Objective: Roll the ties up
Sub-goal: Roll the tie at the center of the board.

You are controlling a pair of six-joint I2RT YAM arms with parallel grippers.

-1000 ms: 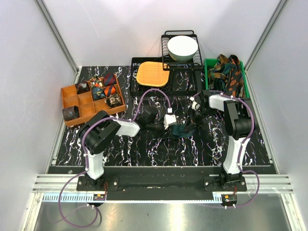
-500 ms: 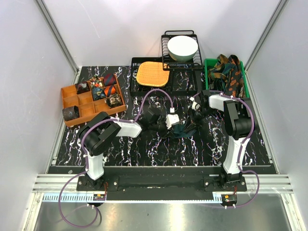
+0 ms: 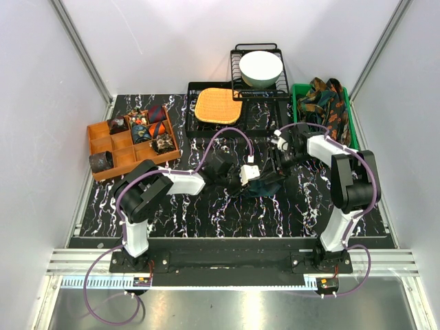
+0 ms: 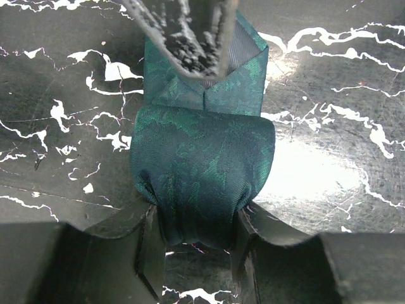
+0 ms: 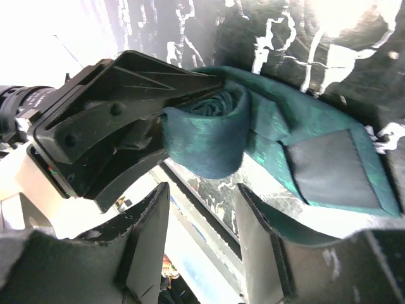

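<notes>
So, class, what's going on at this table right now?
Two robot arms are rolling ties. The left gripper is clamped on the rolled end of a dark teal tie, whose flat tail lies out on the table. The right gripper stands open beside the roll, holding nothing. Several rolled ties sit in the orange tray at the left. Unrolled patterned ties lie heaped in the green bin at the right rear.

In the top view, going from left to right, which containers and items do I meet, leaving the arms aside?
In order: orange tray → orange mat → white bowl → green bin.
</notes>
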